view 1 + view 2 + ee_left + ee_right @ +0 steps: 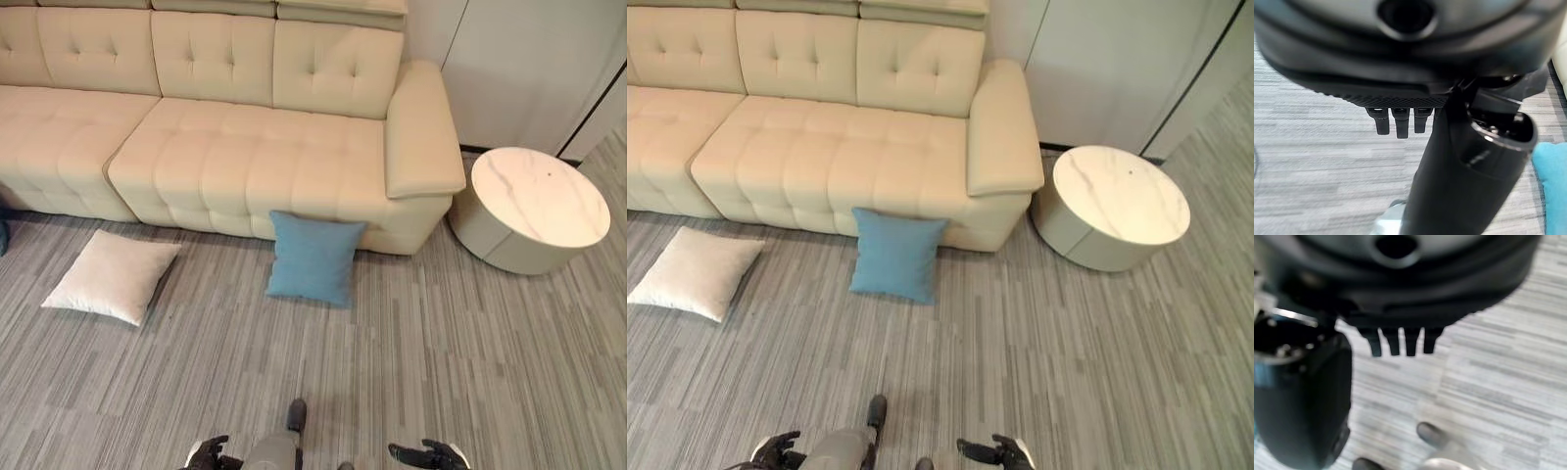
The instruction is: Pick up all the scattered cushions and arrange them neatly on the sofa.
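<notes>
A blue cushion [312, 257] stands on the grey carpet, leaning against the front of the cream sofa [245, 147] near its right armrest. A white cushion [111, 276] lies flat on the carpet to its left, just off the sofa's front. My left hand [208, 455] and right hand [431, 455] hang low at the near edge, far from both cushions. In the wrist views the left fingers [1396, 122] and right fingers [1400, 340] are straight and hold nothing. An edge of the blue cushion [1552, 186] shows past the left thumb.
A round white marble-topped side table [537, 208] stands right of the sofa's armrest [421, 132]. A dark object [3, 235] peeks in at the far left by the sofa. White wall panels [519, 59] rise behind the table.
</notes>
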